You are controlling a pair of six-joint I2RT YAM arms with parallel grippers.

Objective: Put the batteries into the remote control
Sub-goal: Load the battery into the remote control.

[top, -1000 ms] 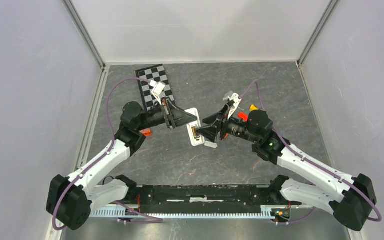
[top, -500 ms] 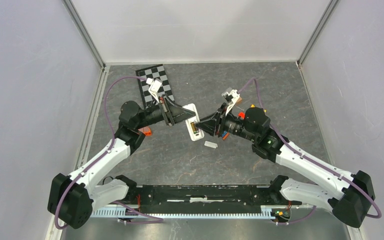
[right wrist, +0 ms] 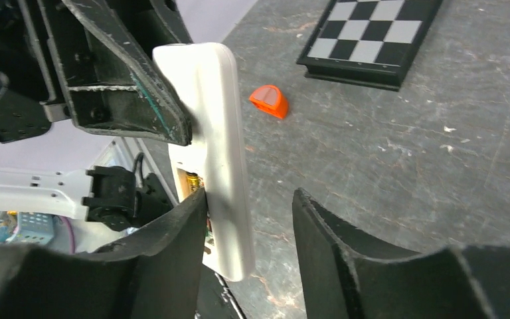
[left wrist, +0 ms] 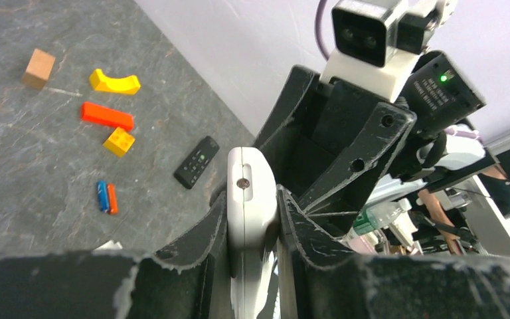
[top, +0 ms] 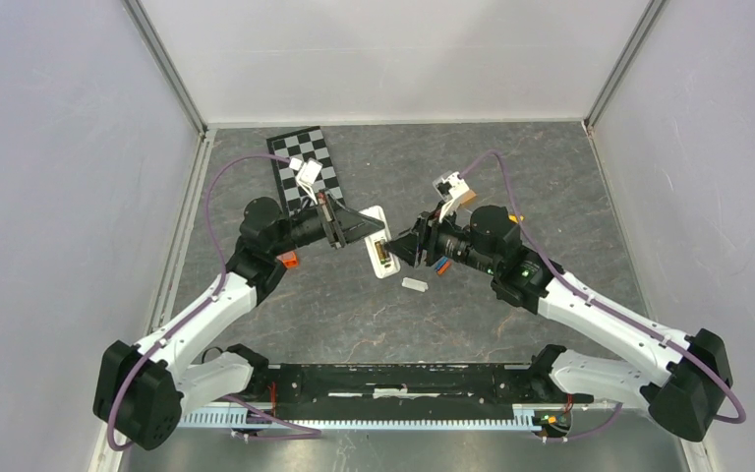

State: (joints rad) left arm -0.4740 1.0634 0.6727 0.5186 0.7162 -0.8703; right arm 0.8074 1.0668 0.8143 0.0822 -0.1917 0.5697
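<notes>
My left gripper (top: 362, 229) is shut on the white remote control (top: 379, 252), pinching its sides (left wrist: 252, 199) and holding it off the table. The open battery bay holds a gold-brass battery (right wrist: 191, 180). My right gripper (right wrist: 251, 199) stands open around the remote's lower end (right wrist: 226, 219). Its left finger (right wrist: 172, 232) rests against the bay side, while the right finger (right wrist: 332, 232) stays apart from the remote. A blue battery (left wrist: 101, 196) and an orange battery (left wrist: 112, 198) lie side by side on the table, under the right arm in the top view (top: 439, 265).
A small white cover (top: 414, 285) lies on the table below the remote. A black remote (left wrist: 196, 161), a yellow arch (left wrist: 114, 82), a red bar (left wrist: 107, 115), a yellow block (left wrist: 119, 141) and a wooden cube (left wrist: 38, 68) lie beyond. The checkerboard (top: 305, 169) is at the back left, with an orange piece (right wrist: 269, 101) near it.
My right gripper has stayed at the remote's lower end, and its jaws have changed width. The left gripper has barely moved the remote.
</notes>
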